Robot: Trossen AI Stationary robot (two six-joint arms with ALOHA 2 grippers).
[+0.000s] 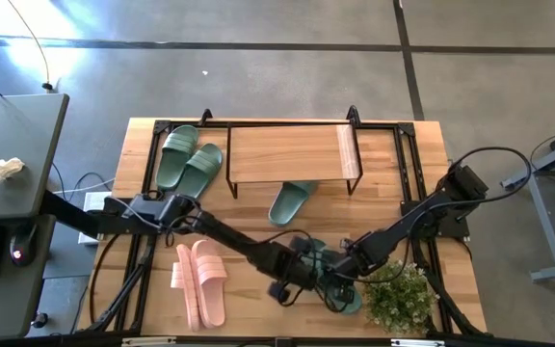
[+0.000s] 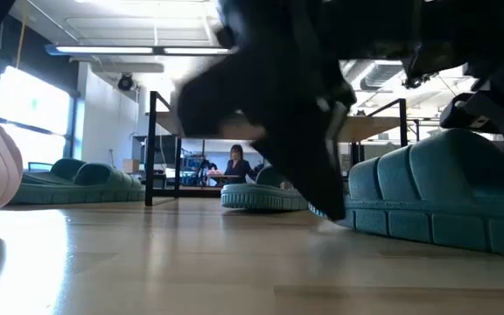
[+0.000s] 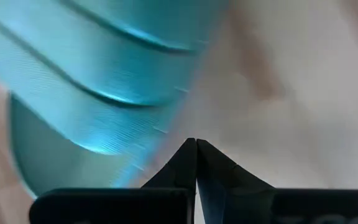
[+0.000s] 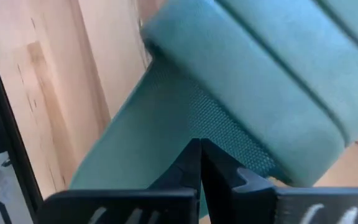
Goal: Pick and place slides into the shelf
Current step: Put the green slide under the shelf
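Both fingers pressed together beside a green slide (image 1: pixel 347 280).

Shelf (image 1: pixel 292 152) at table's (image 1: pixel 422 159) far edge. Two green slides (image 1: pixel 188 159) beside its left end; one (image 1: pixel 291 200) partly under its plank. Pink pair (image 1: pixel 199 280) near front. Left gripper (image 1: pixel 308 270) and right gripper (image 1: pixel 347 260) converging, apparently over another green slide (image 1: pixel 347 294). Potted plant (image 1: pixel 398 301) adjacent.
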